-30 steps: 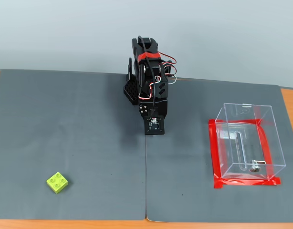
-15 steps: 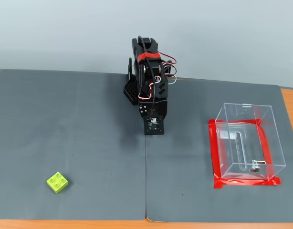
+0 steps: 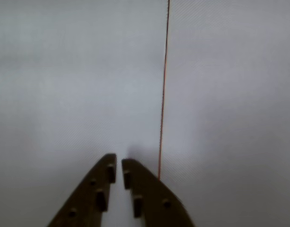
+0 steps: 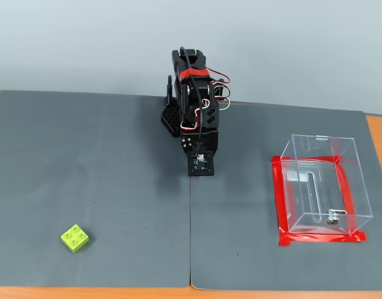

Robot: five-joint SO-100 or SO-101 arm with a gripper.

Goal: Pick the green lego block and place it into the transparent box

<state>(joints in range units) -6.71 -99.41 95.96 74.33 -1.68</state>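
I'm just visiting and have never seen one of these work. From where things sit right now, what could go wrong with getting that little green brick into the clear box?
The green lego block lies far left in the fixed view, while the folded arm's gripper is nearly shut; it might nudge the block rather than grasp it.

The transparent box stands far right, so a weak grip could drop the block during the long carry.

Its thin clear walls could be clipped.
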